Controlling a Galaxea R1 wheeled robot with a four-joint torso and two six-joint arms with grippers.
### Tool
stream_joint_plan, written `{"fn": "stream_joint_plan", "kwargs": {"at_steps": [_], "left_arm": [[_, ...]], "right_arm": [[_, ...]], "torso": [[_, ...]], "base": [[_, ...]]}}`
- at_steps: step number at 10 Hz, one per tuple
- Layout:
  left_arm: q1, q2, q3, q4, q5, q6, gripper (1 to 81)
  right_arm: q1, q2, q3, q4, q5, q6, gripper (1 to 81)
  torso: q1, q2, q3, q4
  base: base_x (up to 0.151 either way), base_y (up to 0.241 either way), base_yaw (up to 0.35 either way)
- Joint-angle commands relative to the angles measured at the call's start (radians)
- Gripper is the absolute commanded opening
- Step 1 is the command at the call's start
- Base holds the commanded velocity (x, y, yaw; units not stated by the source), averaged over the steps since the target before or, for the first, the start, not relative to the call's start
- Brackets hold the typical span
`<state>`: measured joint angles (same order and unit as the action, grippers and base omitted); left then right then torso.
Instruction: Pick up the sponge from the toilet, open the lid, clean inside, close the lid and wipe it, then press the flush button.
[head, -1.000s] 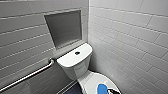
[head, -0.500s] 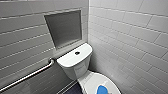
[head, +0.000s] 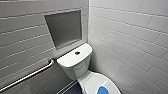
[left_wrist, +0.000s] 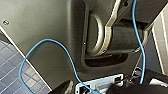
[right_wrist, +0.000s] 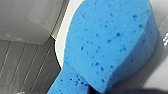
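On the white oval plastic lid (head: 91, 83) lies the bright blue soft sponge (head: 103, 90); best pinched at its narrow waist. I cannot tell the jaws' state.

Left wrist cam: mostly looking at the robot's own dark panel (left_wrist: 45, 37), matte, one small screw (left_wrist: 5, 22) near its edge. A recess cut into the panel holds a curved metal bracket (left_wrist: 107, 32) wrapped against a dark cylinder (left_wrist: 127, 35). A thin blue cable (left_wrist: 63, 47) loops loosely across the panel face and runs to a pale blue-grey connector block (left_wrist: 100, 82) just beside the recess. A second run of blue cable (left_wrist: 135, 25) crosses the cylinder. Beyond the panel's straight edge: dark blue tiled floor (left_wrist: 10, 62). Past the cylinder side: a strip of white tiled wall (left_wrist: 162, 27).
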<state>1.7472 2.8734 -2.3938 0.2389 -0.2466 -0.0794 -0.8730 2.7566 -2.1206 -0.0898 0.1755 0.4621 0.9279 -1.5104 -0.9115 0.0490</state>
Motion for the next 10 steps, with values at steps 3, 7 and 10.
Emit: {"fn": "stream_joint_plan", "kwargs": {"at_steps": [3,7,10], "left_arm": [[0.028,-0.006,0.021,0.011,0.061,0.003,81.1],[-0.036,-0.161,0.268,0.013,0.063,0.009,81.1],[-0.114,-0.301,0.495,0.014,0.076,0.012,81.1]], "right_arm": [[0.108,-0.241,0.314,0.007,-0.011,0.016,1.0],[-0.002,-0.585,0.651,0.016,-0.025,0.018,1.0],[-0.192,-0.684,0.665,0.007,-0.016,0.01,1.0]], "torso": [[0.0,0.0,0.0,0.0],[0.0,0.0,0.0,0.0],[0.0,0.0,0.0,0.0]], "base": [[0.0,0.0,0.0],[0.0,0.0,0.0],[0.0,0.0,0.0]]}}
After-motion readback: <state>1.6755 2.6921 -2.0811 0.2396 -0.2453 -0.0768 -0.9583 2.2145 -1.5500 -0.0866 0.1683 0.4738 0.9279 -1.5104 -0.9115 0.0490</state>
